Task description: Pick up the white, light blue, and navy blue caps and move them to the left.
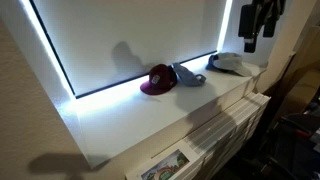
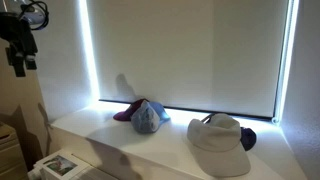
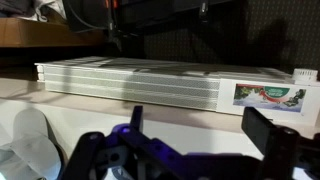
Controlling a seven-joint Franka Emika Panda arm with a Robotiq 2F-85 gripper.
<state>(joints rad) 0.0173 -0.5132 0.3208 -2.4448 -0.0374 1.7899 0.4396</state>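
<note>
Four caps lie on a white ledge [image 1: 120, 125] under a drawn blind. In both exterior views there is a white cap [image 1: 233, 64] [image 2: 218, 142] with a navy blue cap [image 2: 248, 138] partly tucked behind it. A light blue cap [image 1: 187, 74] [image 2: 150, 117] leans against a maroon cap [image 1: 157, 80] [image 2: 124, 112]. My gripper [image 1: 249, 42] [image 2: 20, 62] hangs high in the air, above the front edge of the ledge near its middle. In the wrist view my gripper [image 3: 200, 122] is open and empty. A white shape at the lower left may be the white cap [image 3: 25, 140].
A white slatted radiator cover [image 3: 150, 80] [image 1: 225, 120] runs below the ledge. A printed leaflet [image 3: 270, 95] [image 1: 165, 165] [image 2: 55, 165] lies near its end. The blind [image 2: 190, 50] glows at its edges behind the caps. Dark clutter [image 1: 295, 110] stands beside the ledge.
</note>
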